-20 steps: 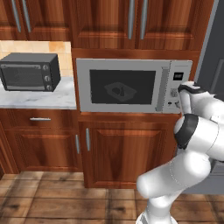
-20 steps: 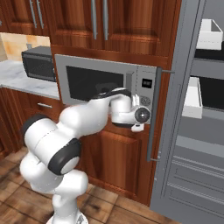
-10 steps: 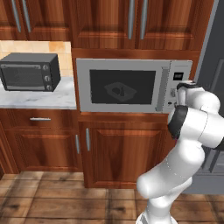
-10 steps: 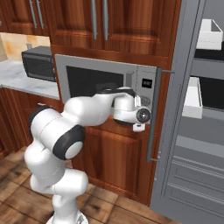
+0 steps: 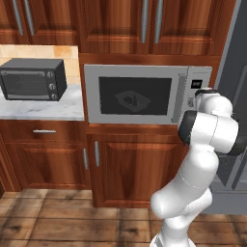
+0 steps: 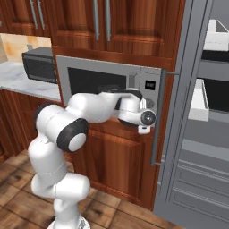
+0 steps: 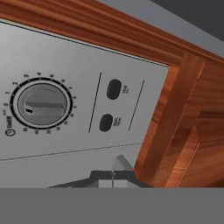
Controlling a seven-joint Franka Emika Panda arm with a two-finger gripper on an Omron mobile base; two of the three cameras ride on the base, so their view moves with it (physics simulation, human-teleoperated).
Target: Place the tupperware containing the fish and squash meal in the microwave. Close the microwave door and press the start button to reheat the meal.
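Note:
The microwave (image 5: 144, 72) sits built in between wood cabinets, and its door (image 5: 108, 116) is closed, with the vertical bar handle (image 5: 179, 99) beside the control panel (image 5: 198, 87). Through the dark window I make out the tupperware (image 5: 132, 100) inside, with small dark lumps of the meal in it. My gripper (image 7: 113, 177) is shut on nothing and hovers just off the lower part of the control panel (image 7: 65, 57). In the hand view, the round dial (image 7: 41, 103) is upper left and two dark oval buttons (image 7: 114, 89) (image 7: 106, 122) lie just above the fingertips.
A dark knobbed countertop oven (image 5: 33, 79) stands on the marble counter (image 5: 43, 108) to the left. Right of the microwave is a tall grey unit with a long handle (image 6: 157, 120) and white bins (image 6: 218, 36). Wood cabinet doors (image 5: 140, 169) fill the space below.
The arm's elbow has folded up and in toward the microwave's right side. The hand has stayed at the control panel, shifting only slightly. The door has stayed closed.

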